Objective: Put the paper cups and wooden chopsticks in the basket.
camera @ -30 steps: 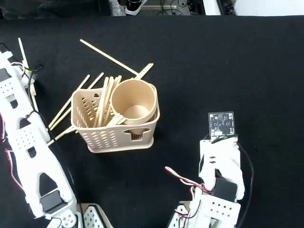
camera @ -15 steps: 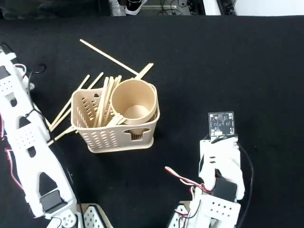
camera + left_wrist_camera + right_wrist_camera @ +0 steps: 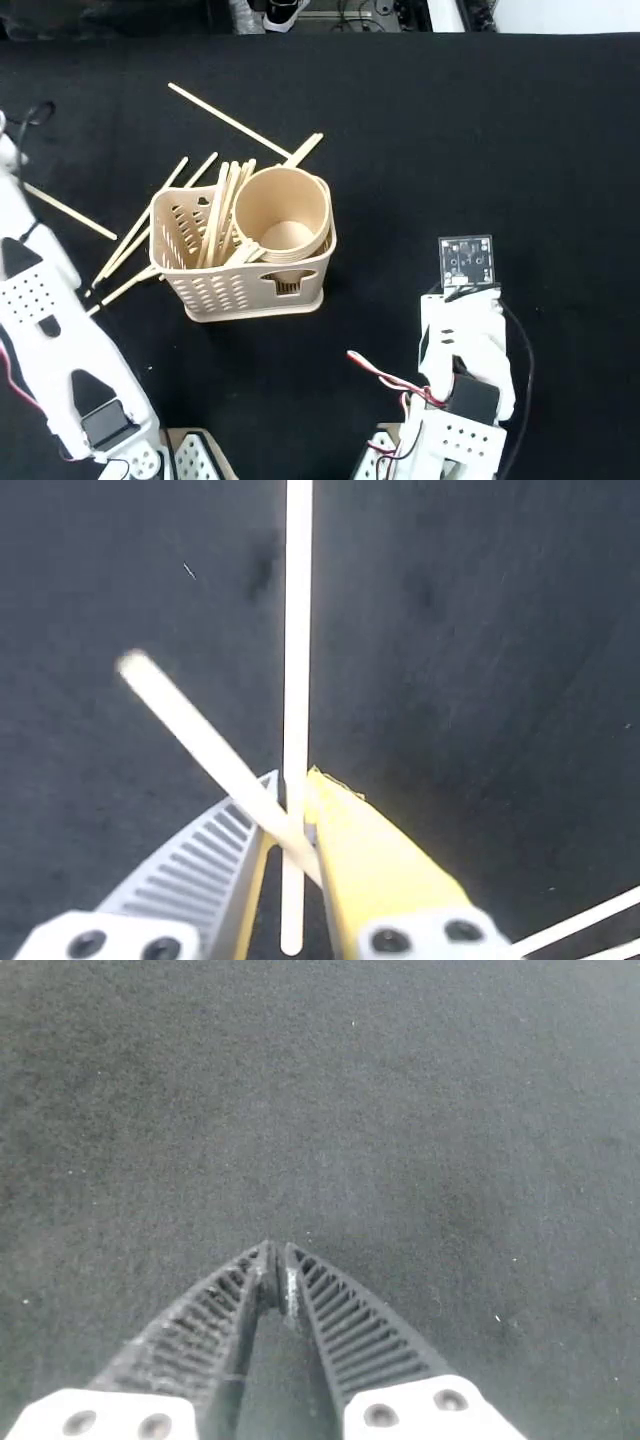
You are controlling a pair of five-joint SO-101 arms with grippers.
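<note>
Near right: right gripper [image 3: 276, 1278] parked, jaws together on nothing. At the left edge, left gripper [image 3: 296, 810] is clamped on a chopstick [image 3: 297, 630], a second stick crossing it. Its long axis runs far-left to near-right. I judge this the nearer arm — the basket [image 3: 245, 290] lies to its right, holding nested paper cups [image 3: 285, 205] and several sticks. Loose chopsticks [image 3: 135, 238] lean at its left wall — another [image 3: 228, 119] lies beyond.

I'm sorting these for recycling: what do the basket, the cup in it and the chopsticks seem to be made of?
Basket: likely moulded plastic, matte beige, with regular slotted holes in smooth walls.
Cup: looks like paper, matte tan, with a thin rolled rim.
Chopsticks: probably wood or bamboo; pale, unvarnished, thin straight sticks.
</note>
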